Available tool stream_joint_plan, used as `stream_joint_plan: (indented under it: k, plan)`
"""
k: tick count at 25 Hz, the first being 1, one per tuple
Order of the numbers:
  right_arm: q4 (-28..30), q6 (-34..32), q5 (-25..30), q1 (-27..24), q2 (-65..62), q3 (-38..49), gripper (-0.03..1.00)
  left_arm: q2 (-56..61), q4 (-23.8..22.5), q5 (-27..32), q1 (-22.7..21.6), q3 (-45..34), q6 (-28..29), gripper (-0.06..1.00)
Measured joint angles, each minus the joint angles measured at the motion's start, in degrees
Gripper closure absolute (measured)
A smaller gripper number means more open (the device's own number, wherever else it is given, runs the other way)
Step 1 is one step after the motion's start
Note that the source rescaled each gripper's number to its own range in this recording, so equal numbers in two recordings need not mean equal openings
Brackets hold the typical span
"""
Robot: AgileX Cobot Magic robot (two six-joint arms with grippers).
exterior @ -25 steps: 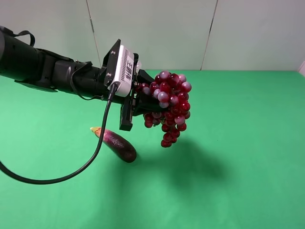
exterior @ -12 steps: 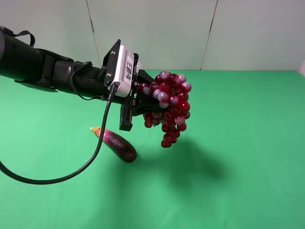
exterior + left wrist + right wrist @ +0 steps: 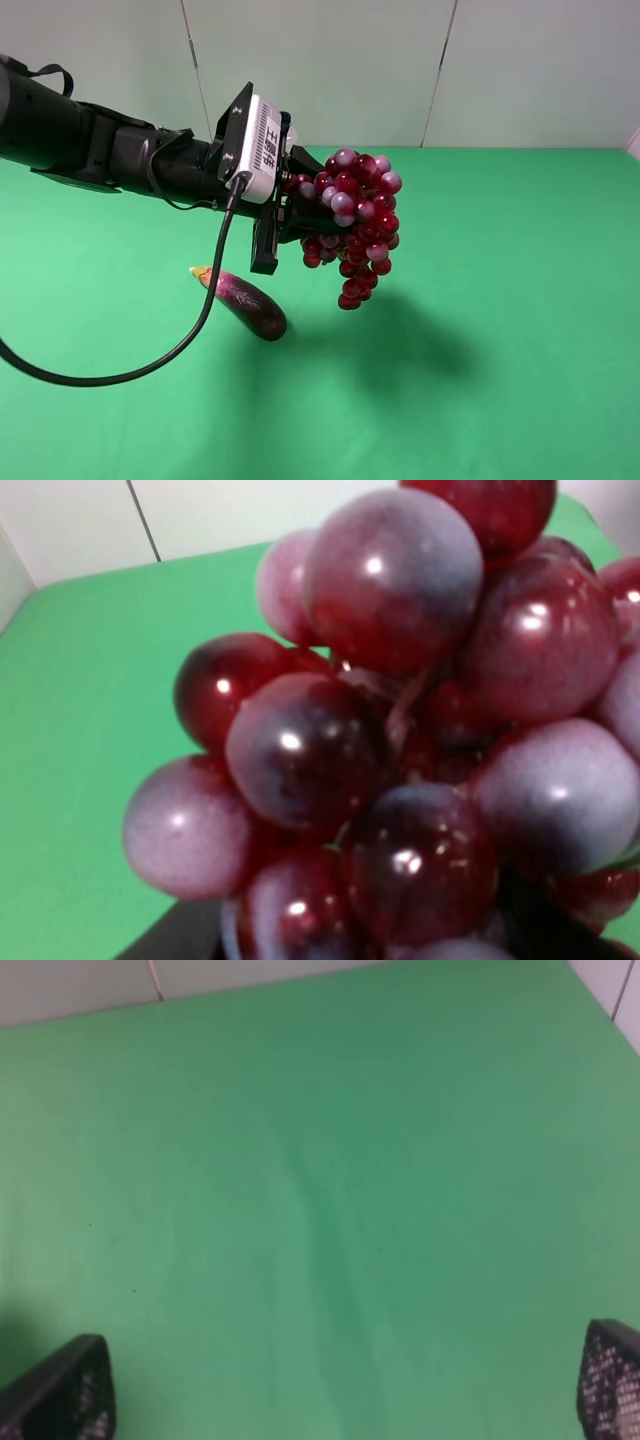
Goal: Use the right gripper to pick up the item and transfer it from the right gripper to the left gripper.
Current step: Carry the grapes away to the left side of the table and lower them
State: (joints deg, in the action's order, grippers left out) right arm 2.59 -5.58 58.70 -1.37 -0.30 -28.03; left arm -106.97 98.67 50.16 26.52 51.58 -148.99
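The bunch of dark red and paler purple grapes (image 3: 355, 225) hangs in the air above the green table, held at its upper left side by my left gripper (image 3: 298, 215), which is shut on it. The left arm, with its white box (image 3: 262, 150), reaches in from the left. In the left wrist view the grapes (image 3: 400, 730) fill the picture at very close range. My right gripper (image 3: 335, 1400) is open and empty, its mesh-padded fingertips (image 3: 60, 1390) far apart over bare green cloth. The right arm does not show in the exterior view.
A purple eggplant (image 3: 245, 303) lies on the green cloth (image 3: 520, 300) below and left of the grapes. A black cable (image 3: 150, 370) loops down from the left arm to the table. A pale wall stands behind the table's far edge.
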Motion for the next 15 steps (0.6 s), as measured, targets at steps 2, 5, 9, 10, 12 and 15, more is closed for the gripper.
stream_joint_plan:
  k: [2, 5, 9, 10, 12, 15]
  plan:
    - [0.0, 0.0, 0.0, 0.0, 0.0, 0.0, -0.03, 0.0, 0.0, 0.0, 0.0, 0.0, 0.0, 0.93]
    - [0.0, 0.1, 0.0, 0.0, 0.0, 0.0, -0.03, 0.0, 0.0, 0.0, 0.0, 0.0, 0.0, 0.93]
    - [0.0, 0.4, 0.0, 0.0, 0.0, 0.0, -0.03, 0.0, 0.0, 0.2, 0.0, 0.0, 0.0, 0.93]
    - [0.0, 0.4, 0.0, 0.0, 0.0, 0.0, -0.03, 0.0, 0.0, 0.2, 0.0, 0.0, 0.0, 0.93]
    - [0.0, 0.4, 0.0, 0.0, 0.0, 0.0, -0.03, 0.0, 0.0, 0.2, 0.0, 0.0, 0.0, 0.93]
    - [0.0, 0.4, 0.0, 0.0, 0.0, 0.0, -0.03, 0.0, 0.0, 0.2, 0.0, 0.0, 0.0, 0.93]
